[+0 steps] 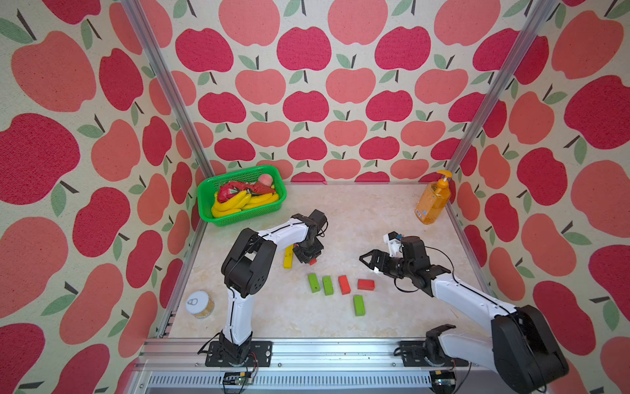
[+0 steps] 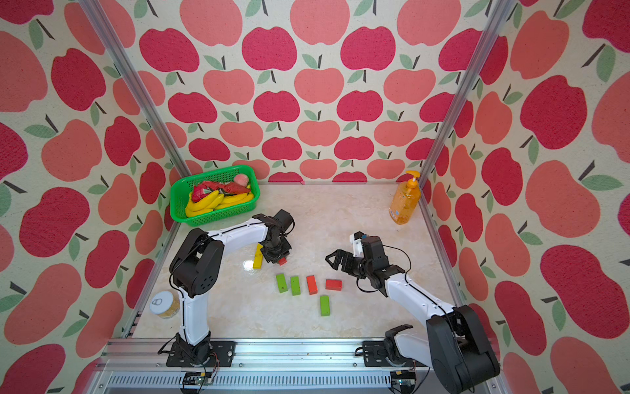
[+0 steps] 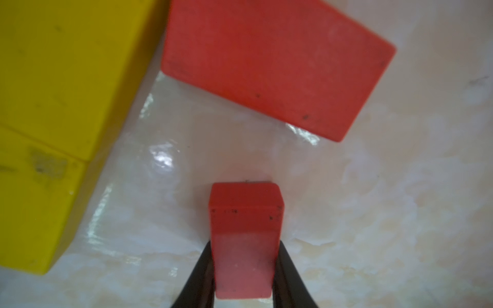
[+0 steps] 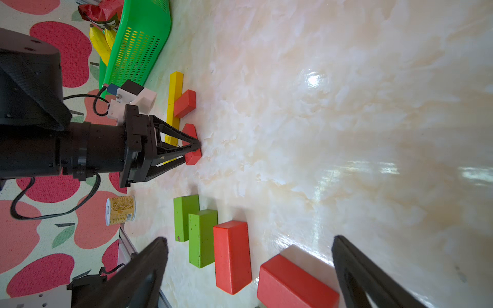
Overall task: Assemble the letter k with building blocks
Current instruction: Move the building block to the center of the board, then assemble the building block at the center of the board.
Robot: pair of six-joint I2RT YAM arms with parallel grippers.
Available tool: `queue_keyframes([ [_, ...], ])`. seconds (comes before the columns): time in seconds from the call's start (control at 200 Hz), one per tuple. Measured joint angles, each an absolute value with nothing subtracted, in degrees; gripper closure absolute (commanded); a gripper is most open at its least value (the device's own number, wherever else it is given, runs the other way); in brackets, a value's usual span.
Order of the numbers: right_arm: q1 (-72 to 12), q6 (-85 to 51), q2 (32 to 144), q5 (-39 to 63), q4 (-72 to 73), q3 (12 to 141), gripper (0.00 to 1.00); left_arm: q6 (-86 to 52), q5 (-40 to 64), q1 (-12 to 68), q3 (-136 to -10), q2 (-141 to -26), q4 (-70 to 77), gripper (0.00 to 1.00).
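Pinches red brick (image 3: 245,240) in left fingers (image 3: 200,274), likely as K's second arm off yellow bar (image 3: 53,93); holds right fingers (image 4: 144,266) wide, unused.

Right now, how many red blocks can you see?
4 red blocks. One is pinched in the left gripper, one lies slanted by the yellow bar, and two lie loose next to the green blocks. The left arm might hide more.
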State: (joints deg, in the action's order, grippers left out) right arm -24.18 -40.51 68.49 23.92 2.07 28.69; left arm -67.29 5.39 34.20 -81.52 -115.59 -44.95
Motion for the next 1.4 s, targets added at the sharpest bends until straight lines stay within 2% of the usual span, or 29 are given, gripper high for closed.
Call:
queue_keyframes([
  [0.125, -24.2, -40.6, 68.6, 24.0, 2.9, 28.7, 0.01, -72.6, 4.1, 34.5, -81.8, -115.6, -45.7, 0.8],
  [0.335, -24.2, -40.6, 68.6, 24.2, 3.5, 28.6, 0.01, -75.9, 1.7, 35.4, -82.0, -115.6, -48.4, 0.59],
  [0.375, -24.2, -40.5, 68.6, 24.2, 3.5, 28.6, 0.01, -75.7, 1.7, 35.4, -82.0, -115.6, -48.3, 0.42],
  [0.44, -24.2, -40.5, 68.6, 24.2, 3.5, 28.6, 0.01, -75.2, 1.7, 35.5, -82.0, -115.6, -47.9, 0.21],
  [0.505, -24.2, -40.5, 68.7, 24.2, 3.5, 28.6, 0.01, -74.3, 1.6, 35.6, -82.1, -115.6, -47.7, 0.07],
  [0.56, -24.2, -40.5, 69.0, 24.2, 3.5, 28.6, 0.01, -72.9, 1.2, 35.7, -82.4, -115.6, -47.7, 0.0],
  [0.78, -27.0, -38.3, 70.5, 21.3, -0.9, 31.9, 0.01, -64.4, -0.5, 37.4, -84.2, -113.6, -46.8, 0.02],
  [1.005, -35.1, -32.6, 77.7, 14.4, -7.4, 44.8, 0.01, -48.8, 1.3, 36.2, -81.7, -96.3, -43.7, 0.02],
  [1.09, -39.5, -30.1, 83.2, 10.9, -9.4, 50.4, 0.01, -41.5, 5.4, 30.9, -73.7, -85.4, -38.9, 0.02],
  [1.205, -46.0, -26.3, 92.6, 7.3, -12.6, 59.1, 0.01, -33.3, 18.7, 17.6, -59.6, -73.2, -31.9, 0.02],
  [1.305, -50.8, -22.6, 101.1, 3.5, -15.2, 67.4, 0.02, -28.8, 29.4, 7.5, -51.7, -70.4, -29.7, 0.02],
  [1.401, -54.1, -19.6, 108.0, 0.7, -16.8, 74.2, 0.06, -25.2, 35.8, 4.0, -48.5, -70.6, -30.1, 0.02],
])
